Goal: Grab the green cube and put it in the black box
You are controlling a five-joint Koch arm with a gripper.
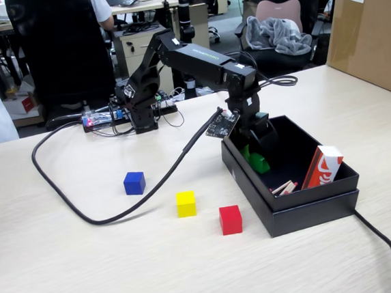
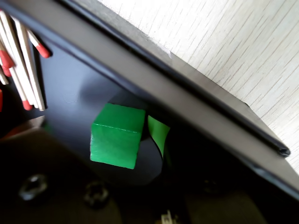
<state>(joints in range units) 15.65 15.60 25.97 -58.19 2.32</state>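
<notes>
table (image 1: 69,267), pale wood grain, carries everything. brown carton (image 1: 370,28) at 2 o'clock in the fixed view, off the work. arm (image 1: 194,57) reaches from its base at 11 o'clock down toward 3 o'clock into the black box (image 1: 310,208). box also holds a red-and-white packet (image 1: 322,166) and loose matches (image 2: 21,60). blue cube (image 1: 134,183), yellow cube (image 1: 185,203) and red cube (image 1: 231,219) sit on the table outside the box, around 7 to 8 o'clock of it.

gripper (image 1: 256,156) is inside the box by its near-left wall. the green cube (image 2: 117,135) is in the box, low over or on the floor; contact unclear. wrist view: cube lies at 9 o'clock of the green fingertip (image 2: 159,133), touching or just beside it. second finger not seen, so cannot tell whether released or clenched. judgement: if the fingers are clear, next comes the lift straight out.
</notes>
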